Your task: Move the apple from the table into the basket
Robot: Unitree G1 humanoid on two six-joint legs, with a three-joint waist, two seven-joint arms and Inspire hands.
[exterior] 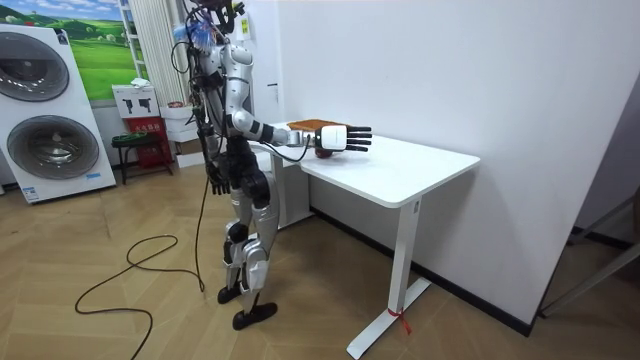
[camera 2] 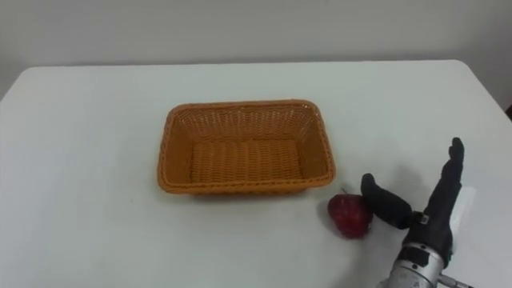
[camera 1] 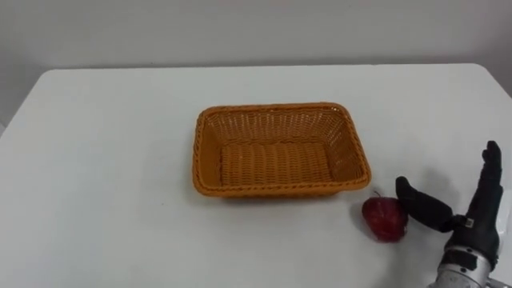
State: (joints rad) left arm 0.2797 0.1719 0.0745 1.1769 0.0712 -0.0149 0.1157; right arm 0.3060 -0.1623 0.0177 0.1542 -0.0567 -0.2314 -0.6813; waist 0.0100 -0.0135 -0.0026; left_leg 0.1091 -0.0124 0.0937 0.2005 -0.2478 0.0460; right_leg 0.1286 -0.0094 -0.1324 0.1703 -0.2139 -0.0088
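Left eye view: the apple [camera 1: 384,218] lies on the table [camera 1: 104,160] just right of the basket [camera 1: 280,108] — right hand [camera 1: 478,214] beside it, fingers straight, apart. Room view: left hand [exterior: 217,184] hangs low. Right eye view: the apple looks firm, smooth — best cupped round its middle.

1. The right hand [camera 1: 474,214] was cut off below the wrist by the picture's lower edge.
2. The apple [camera 1: 382,218] was partly covered on the side touching that hand's thumb. In the room view the hand hid most of it.
3. The left hand [exterior: 216,184], hanging by the hip, was too small to make out.
4. The table [camera 1: 96,160] ran out of the picture past the right hand.
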